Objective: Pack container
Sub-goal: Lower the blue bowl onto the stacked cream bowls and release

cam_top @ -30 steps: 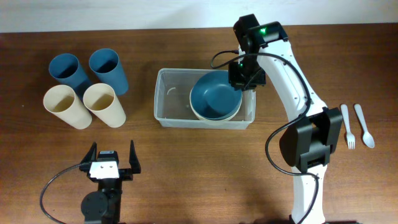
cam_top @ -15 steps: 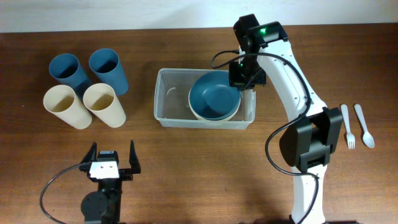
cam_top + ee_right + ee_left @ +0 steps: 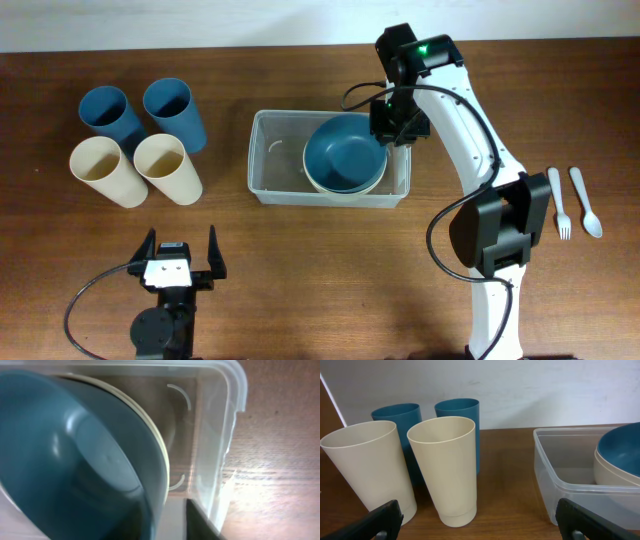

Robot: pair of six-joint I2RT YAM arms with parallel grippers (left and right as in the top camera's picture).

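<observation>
Container (image 3: 275, 165): clear rectangular tub, mid-table, slightly toward the far side; long side runs left to right; its left part is bare.
Blue cups (image 3: 105, 110): two, upright, side by side at far left of the table (image 3: 320, 260).
Cream cups (image 3: 98, 165): two, upright, just nearer than the blue pair; all four packed close together, well left of the container.
Left gripper (image 3: 181, 240): near edge of the table, left of centre, pointing at the cups; jaws spread wide, nothing between them; well apart from every object.
Cream bowl (image 3: 345, 188): inside the container, right part; only its rim shows under the blue one.
Blue bowl (image 3: 343, 152): nested in the cream bowl, tilted, opening upward.
Right gripper (image 3: 392, 130): over the container's far right corner, at the far right rim of the blue bowl. Wrist view shows two dark fingertips (image 3: 200, 520), one on each side of that rim; cannot tell whether the jaws are spread or pinching the bowl.
Fork (image 3: 560, 205): pale, flat on the table, far right.
Spoon (image 3: 585, 205): pale, just right of the fork, roughly parallel to it.
</observation>
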